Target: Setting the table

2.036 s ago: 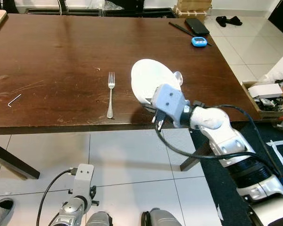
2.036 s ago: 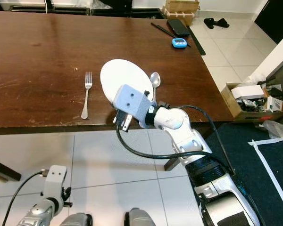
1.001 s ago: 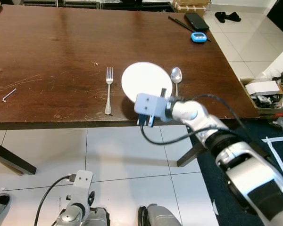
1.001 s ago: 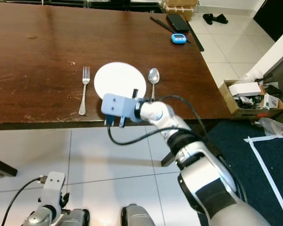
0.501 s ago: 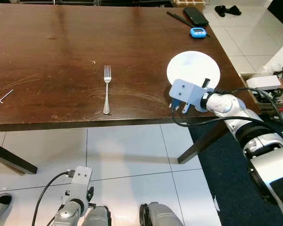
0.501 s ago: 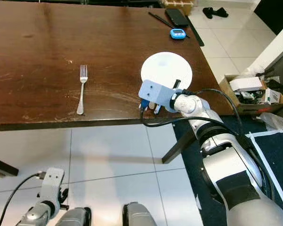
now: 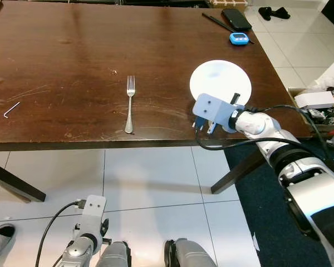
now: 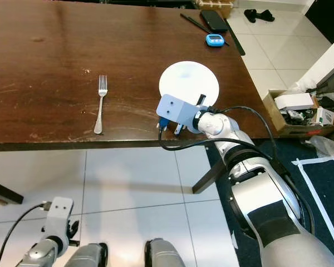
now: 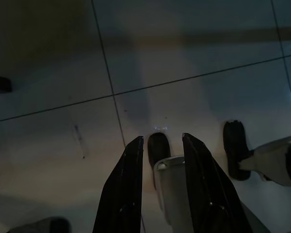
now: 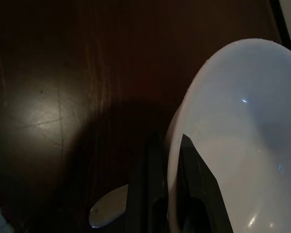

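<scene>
My right gripper point(image 7: 234, 102) is shut on the near rim of a round white plate point(image 7: 220, 80), near the table's front right. In the right wrist view the two black fingers point(image 10: 154, 194) pinch the plate's rim point(image 10: 242, 121). A shadow lies on the wood beneath the plate. The handle end of a spoon point(image 10: 109, 213) peeks out below the plate. A silver fork point(image 7: 129, 105) lies well to the left of the plate, tines pointing away from me. My left gripper point(image 9: 161, 140) hangs idle over the floor tiles, fingers apart.
On the dark wooden table point(image 7: 61, 61), a blue timer point(image 7: 239, 38), a black case point(image 7: 236, 18) and a thin black stick point(image 7: 214, 19) sit at the far right corner. A small hex key point(image 7: 11, 109) lies at the left. A box of clutter point(image 7: 317, 105) stands on the floor at the right.
A second ago the plate sat between the fork and the spoon. My right gripper has carried it to the right, over the spoon. The left arm stays hanging.
</scene>
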Controlling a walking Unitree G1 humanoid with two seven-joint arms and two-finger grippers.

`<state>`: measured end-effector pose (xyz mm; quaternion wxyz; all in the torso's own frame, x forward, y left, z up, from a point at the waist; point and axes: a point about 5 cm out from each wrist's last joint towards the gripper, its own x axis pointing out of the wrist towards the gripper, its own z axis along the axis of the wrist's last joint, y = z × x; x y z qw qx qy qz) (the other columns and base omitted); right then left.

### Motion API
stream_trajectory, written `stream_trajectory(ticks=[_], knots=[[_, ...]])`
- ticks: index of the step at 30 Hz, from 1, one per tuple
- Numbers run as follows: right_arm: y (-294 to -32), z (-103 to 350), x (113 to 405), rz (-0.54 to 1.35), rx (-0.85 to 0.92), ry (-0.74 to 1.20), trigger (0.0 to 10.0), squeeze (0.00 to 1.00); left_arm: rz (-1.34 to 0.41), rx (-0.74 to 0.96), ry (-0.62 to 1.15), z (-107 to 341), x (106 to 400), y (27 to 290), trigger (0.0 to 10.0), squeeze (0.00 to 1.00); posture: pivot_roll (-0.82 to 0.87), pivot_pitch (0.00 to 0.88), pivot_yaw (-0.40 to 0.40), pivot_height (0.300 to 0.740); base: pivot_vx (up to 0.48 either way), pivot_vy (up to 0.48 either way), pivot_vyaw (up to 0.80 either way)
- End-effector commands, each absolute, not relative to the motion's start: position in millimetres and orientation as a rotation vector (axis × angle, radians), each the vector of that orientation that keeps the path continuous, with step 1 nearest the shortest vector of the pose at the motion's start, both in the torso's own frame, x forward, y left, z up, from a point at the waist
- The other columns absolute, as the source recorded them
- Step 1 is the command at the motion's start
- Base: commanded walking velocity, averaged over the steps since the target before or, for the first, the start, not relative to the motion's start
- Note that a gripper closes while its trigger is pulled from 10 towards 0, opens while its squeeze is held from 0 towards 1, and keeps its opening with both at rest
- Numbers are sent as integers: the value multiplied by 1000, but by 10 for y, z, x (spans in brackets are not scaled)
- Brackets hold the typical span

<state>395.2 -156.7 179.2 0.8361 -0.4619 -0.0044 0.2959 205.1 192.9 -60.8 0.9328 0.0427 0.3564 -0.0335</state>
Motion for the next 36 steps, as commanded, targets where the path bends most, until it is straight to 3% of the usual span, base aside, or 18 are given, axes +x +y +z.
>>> stream_trajectory(ticks=[1, 16, 33, 36], knots=[[-1536, 1835, 3943, 650, -932, -50, 10000, 0, -58, 70, 767, -670, 1954, 1920, 10000, 0, 85, 145, -41, 740, 0, 0, 0], [-1399, 1809, 3918, 683, -888, -95, 10000, 0, -54, 75, 756, -639, 2034, 1895, 10000, 0, 79, 119, -30, 740, 0, 0, 0], [-1357, 1833, 3920, 698, -888, -109, 10000, 0, -55, 69, 755, -631, 2056, 1895, 10000, 0, 78, 113, -28, 740, 0, 449, 0], [-1361, 1843, 3922, 698, -888, -111, 10000, 0, -60, 76, 757, -628, 2064, 1894, 10000, 0, 79, 112, -26, 740, 0, 0, 0]])
